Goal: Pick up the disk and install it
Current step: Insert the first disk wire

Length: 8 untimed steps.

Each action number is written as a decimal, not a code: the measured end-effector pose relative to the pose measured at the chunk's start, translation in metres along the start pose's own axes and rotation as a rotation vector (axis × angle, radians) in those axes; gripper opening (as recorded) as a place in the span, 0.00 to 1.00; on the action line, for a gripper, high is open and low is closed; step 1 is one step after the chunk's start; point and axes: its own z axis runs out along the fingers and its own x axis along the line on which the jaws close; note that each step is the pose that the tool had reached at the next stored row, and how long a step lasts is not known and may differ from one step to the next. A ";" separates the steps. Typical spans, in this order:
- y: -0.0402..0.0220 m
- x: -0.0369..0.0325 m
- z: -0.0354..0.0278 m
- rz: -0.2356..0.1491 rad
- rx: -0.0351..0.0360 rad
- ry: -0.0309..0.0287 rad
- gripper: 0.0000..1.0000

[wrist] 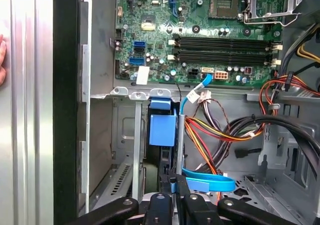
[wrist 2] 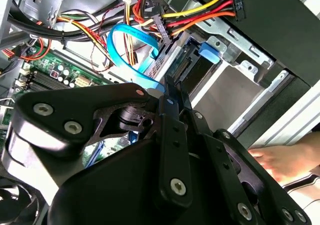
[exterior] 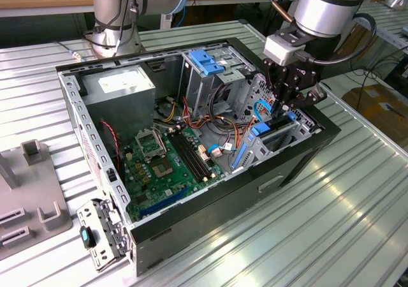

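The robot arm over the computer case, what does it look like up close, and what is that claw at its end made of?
The arm is a thick silver-grey tube with a black cable looping beside it. Below sits a small white box, then the gripper: matt black metal links joined by round silver bolts, as the second wrist view shows.

Bright, even light falls from above in the exterior view, and the ribbed metal table (exterior: pixel 357 198) shines with pale glare streaks. The inside of the open computer case (exterior: pixel 191 210) lies in soft shadow. In the second wrist view the near black gripper (wrist 2: pixel 172 92) is blurred, and the upper corner is washed out white. In the first wrist view the green motherboard (wrist: pixel 200 35) looks sharp and evenly lit.
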 end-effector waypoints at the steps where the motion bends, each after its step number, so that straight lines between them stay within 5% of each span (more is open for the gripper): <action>1: 0.0000 0.0001 0.0001 -0.006 0.0021 -0.0007 0.16; 8: 0.0028 0.0030 0.0002 -0.024 0.0098 -0.0022 0.16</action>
